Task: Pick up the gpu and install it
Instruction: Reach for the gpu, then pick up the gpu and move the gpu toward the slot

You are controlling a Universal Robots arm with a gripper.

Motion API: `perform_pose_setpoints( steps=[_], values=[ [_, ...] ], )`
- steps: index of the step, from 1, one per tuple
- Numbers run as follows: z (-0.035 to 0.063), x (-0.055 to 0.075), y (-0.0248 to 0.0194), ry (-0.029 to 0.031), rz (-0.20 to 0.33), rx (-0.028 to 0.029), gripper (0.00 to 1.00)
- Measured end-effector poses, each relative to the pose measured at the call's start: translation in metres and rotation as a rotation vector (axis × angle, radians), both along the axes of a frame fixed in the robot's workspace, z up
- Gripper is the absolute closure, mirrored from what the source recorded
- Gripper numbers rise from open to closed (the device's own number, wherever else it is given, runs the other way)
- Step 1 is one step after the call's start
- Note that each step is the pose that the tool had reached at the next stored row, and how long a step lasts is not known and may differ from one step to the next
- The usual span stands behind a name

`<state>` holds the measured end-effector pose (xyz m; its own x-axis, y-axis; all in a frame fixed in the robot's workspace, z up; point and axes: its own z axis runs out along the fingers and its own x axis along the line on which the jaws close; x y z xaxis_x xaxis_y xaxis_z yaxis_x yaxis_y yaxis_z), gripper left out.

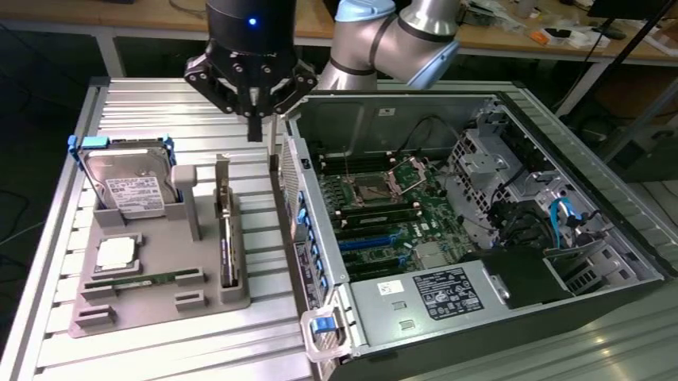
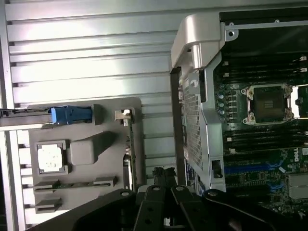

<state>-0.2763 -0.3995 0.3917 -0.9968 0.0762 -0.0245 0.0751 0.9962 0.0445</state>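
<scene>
- Claw (image 1: pixel 256 133) pressed together, pinching nothing, pointing down over the gap between tray (image 1: pixel 159 305) and case (image 1: pixel 360 127), just beside the case's near wall.
- Gpu (image 1: pixel 225 234) on its long edge in a slot along the tray side nearest the case, silver bracket upright at the far end; lower than the claw and to the exterior view's left of it, not touched.
- Grey block (image 1: pixel 186 198) upright between gpu and hard drive (image 1: pixel 127 190).
- Hard drive propped in a blue-handled frame at the tray's far corner.
- Cpu (image 1: pixel 114 252) flat in a square pocket in front of the drive; green memory stick (image 1: pixel 143 279) on its long edge beside it, nearer the camera.
- Tall case wall rising between gpu and motherboard (image 1: pixel 398 218).
- Case lying open on the exterior view's right: bare socket (image 1: pixel 376 190) in the middle of the board, blue slots (image 1: pixel 371 238) below it, black cables looping above.
- Power supply (image 1: pixel 445 290) at the case's near end; blue cables (image 1: pixel 561 218) by the metal cage on the far side.
- Blue latch (image 1: pixel 323 324) on the case's near corner.
- Ribbed metal table (image 1: pixel 138 103) under tray and case; wooden bench (image 1: pixel 138 16) behind.
- Small blue light (image 1: pixel 251 21) glowing on the black wrist above the claw.
- White label on the drive, print too small to read.
- Black label with white print on the power supply, not legible; two small white stickers just beside it, also unreadable.
</scene>
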Motion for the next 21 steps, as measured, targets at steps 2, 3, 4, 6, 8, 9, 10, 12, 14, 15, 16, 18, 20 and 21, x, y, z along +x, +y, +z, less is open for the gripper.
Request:
perform_pose_setpoints(
  steps=[2,3,4,6,8,9,10,12,14,15,16,18,20,21],
  values=[
    [-0.0001,-0.008,0.0000,0.0001,0.000,-0.0001,0.89],
    [-0.0002,-0.012,-0.0001,0.0001,0.000,-0.0001,0.89],
    [-0.0003,-0.016,-0.0001,0.0000,0.000,0.0000,0.89],
    [-0.0004,-0.024,-0.0001,0.0001,0.000,-0.0001,0.89],
    [-0.0006,-0.032,-0.0002,0.0001,0.000,-0.0001,0.89],
    [-0.0007,-0.036,-0.0002,0.0001,0.000,-0.0001,0.89],
    [-0.0008,-0.039,-0.0003,0.0000,0.000,0.0000,0.89],
    [-0.0008,-0.047,-0.0004,0.0002,0.000,-0.0002,0.89],
    [-0.0010,-0.051,-0.0004,0.0001,0.000,-0.0001,0.89],
    [-0.0010,-0.053,-0.0004,0.0001,0.000,-0.0001,0.89],
    [-0.0010,-0.054,-0.0004,0.0001,0.000,-0.0001,0.89],
    [-0.0010,-0.054,-0.0004,0.0001,0.000,-0.0001,0.89],
    [-0.0010,-0.054,-0.0003,0.0001,0.000,-0.0001,0.89],
    [-0.0010,-0.054,-0.0003,0.0002,0.000,-0.0001,0.89]
  ],
)
